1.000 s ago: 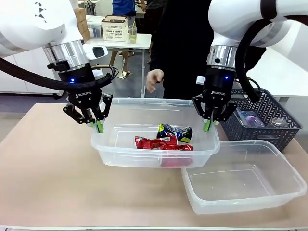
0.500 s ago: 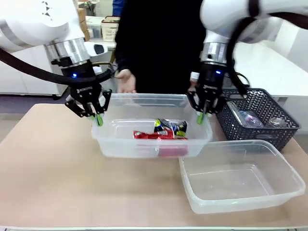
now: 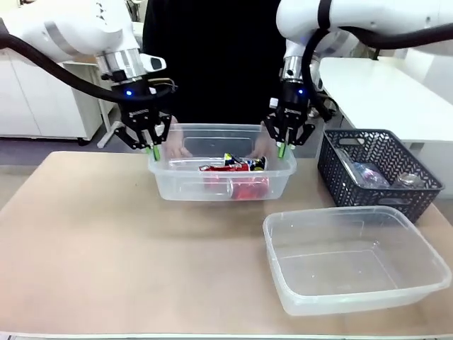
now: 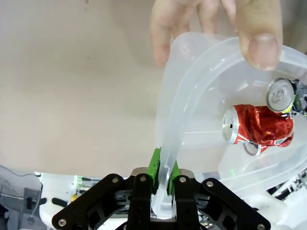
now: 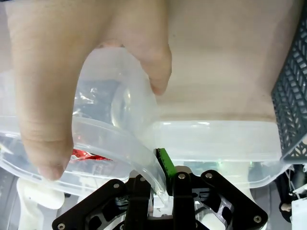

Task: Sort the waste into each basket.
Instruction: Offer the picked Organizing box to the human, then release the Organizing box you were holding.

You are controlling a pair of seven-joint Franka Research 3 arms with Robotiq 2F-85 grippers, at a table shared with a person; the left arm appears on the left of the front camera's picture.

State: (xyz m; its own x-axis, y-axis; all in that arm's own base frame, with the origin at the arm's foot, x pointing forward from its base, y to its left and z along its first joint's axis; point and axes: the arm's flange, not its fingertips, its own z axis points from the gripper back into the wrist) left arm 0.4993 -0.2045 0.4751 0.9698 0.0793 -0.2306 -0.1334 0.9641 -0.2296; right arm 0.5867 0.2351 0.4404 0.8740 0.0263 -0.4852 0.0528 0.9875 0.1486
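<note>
Both arms are reaching down at the far side of the desk (image 3: pixel 92 248), with their wrists pointing down at a slant. The left pincer (image 3: pixel 149 147) is clenching the left-end rim of the far clear tub (image 3: pixel 177 185), and the right pincer (image 3: pixel 282 149) is clenching its right-end rim. The person's hands (image 5: pixel 72 62) are gripping its far corners. The tub's long axis is running left to right, and crushed cans (image 3: pixel 237 168) are lying on their sides inside. The second clear tub (image 3: pixel 333 214) is sitting at the front right, just beside the dark basket (image 3: pixel 354 166).

front looks across; 2 close wrist views share tub (image 3: pixel 173 184).
</note>
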